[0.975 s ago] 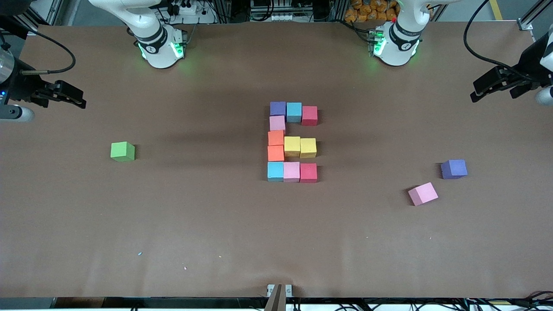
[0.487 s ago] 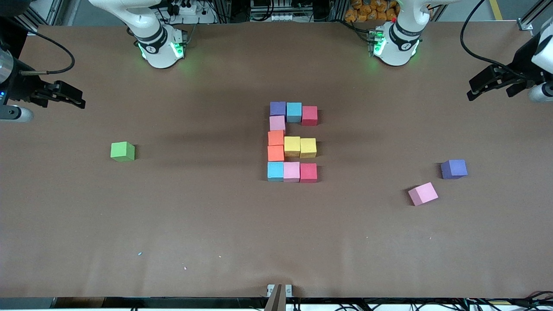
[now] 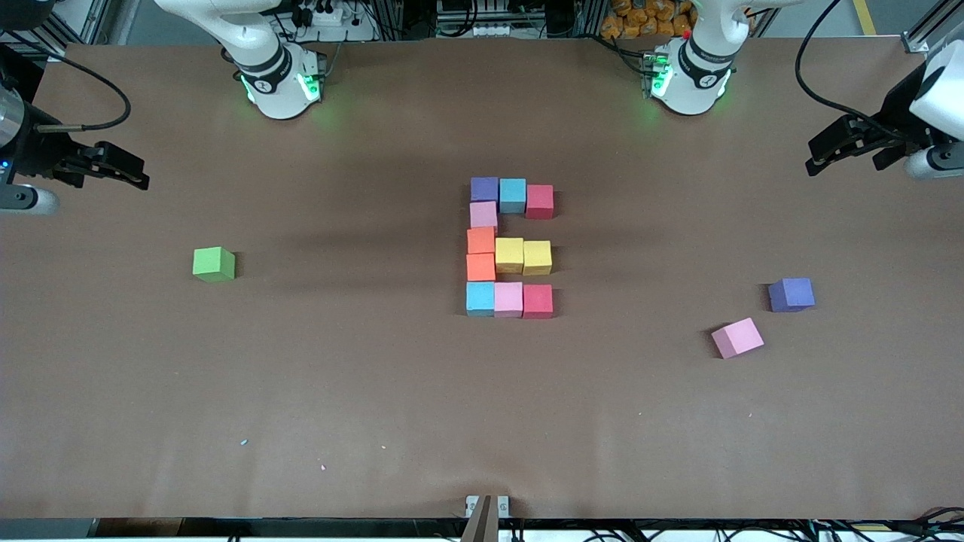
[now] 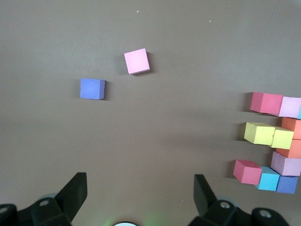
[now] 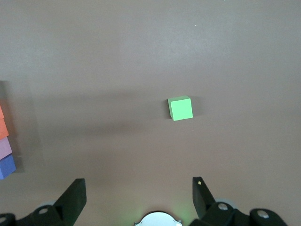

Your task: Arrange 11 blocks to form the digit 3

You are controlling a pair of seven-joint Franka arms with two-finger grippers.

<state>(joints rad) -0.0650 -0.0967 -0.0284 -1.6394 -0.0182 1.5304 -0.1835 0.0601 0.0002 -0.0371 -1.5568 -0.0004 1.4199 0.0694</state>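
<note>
Left tool (image 3: 821, 150) high, spread | matte foam cubes (image 3: 510, 255) square-edged, unmoved

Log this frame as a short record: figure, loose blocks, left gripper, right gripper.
figure: eleven blocks joined mid-table in three rows off one column
loose blocks: green cube toward the right arm's end; purple cube and pink cube toward the left arm's end
left gripper: open, empty, over the table's edge
right gripper: open, empty, over the table's edge
</note>
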